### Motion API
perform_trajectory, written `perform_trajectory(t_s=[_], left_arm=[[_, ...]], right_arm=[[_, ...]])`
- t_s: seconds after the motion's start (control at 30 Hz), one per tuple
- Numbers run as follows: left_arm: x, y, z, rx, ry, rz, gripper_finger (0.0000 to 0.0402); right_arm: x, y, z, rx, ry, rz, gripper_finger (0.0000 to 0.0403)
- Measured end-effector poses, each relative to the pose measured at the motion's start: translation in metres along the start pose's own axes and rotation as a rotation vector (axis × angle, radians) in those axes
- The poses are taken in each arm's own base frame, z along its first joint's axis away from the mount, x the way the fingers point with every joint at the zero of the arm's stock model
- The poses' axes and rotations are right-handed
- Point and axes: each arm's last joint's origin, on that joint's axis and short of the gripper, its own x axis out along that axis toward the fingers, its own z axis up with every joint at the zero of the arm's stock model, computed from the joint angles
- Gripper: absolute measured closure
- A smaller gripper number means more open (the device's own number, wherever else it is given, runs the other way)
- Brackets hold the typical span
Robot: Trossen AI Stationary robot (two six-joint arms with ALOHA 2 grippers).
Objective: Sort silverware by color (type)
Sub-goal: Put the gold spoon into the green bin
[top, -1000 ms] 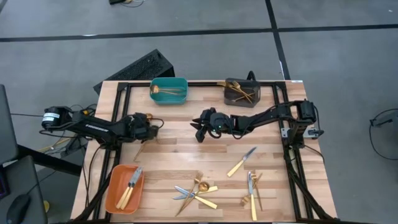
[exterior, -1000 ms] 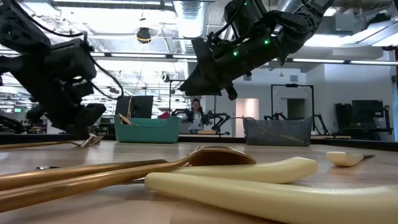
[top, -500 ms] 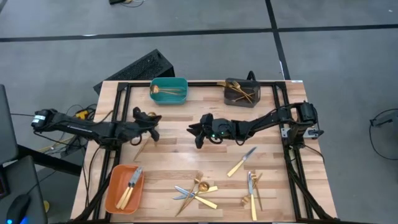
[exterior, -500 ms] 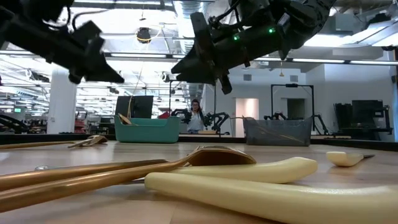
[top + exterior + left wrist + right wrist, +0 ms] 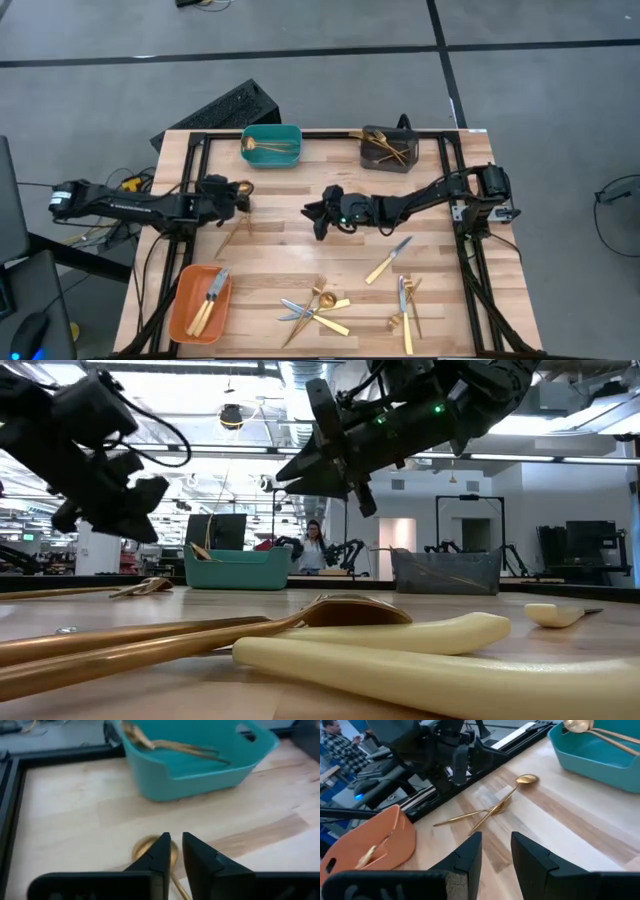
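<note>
Left gripper (image 5: 173,851): jaws narrowly parted, empty | shiny gold spoon (image 5: 238,208) directly below | handle toward 5 o'clock | left arm nearer

Three bins, teal bin (image 5: 272,146), dark grey bin (image 5: 388,149), orange bin (image 5: 201,303), two arms, one wooden table (image 5: 290,230)

Shiny gold metal spoon (image 5: 526,779) lies on the pale striped wooden tabletop (image 5: 290,205). Plastic bins: teal (image 5: 272,146), orange (image 5: 200,303), dark grey (image 5: 389,148).
</note>
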Motion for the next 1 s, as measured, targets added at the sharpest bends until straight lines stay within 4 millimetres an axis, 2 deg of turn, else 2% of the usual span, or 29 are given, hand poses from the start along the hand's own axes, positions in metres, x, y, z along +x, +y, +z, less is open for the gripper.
perform_trajectory(t_s=[0.3, 0.47, 0.57, 0.8, 1.0], left_arm=[[0.017, -0.004, -0.015, -0.041, 0.159, 0.049, 0.028], [0.023, -0.004, -0.023, -0.001, 0.199, 0.087, 0.0253], [0.026, -0.005, -0.025, 0.06, 0.186, 0.11, 0.025], [0.034, -0.01, -0.033, 0.069, 0.208, 0.126, 0.0253], [0.038, -0.012, -0.038, 0.061, 0.244, 0.123, 0.0295]], right_arm=[[0.0, -0.004, -0.006, -0.088, 0.057, -0.041, 0.0271], [0.0, -0.007, -0.005, -0.122, 0.055, -0.064, 0.0271], [0.001, -0.009, -0.003, -0.123, 0.051, -0.069, 0.0271], [0.002, -0.012, -0.002, -0.121, 0.046, -0.078, 0.0271], [0.003, -0.018, 0.0, -0.125, 0.058, -0.103, 0.0271]])
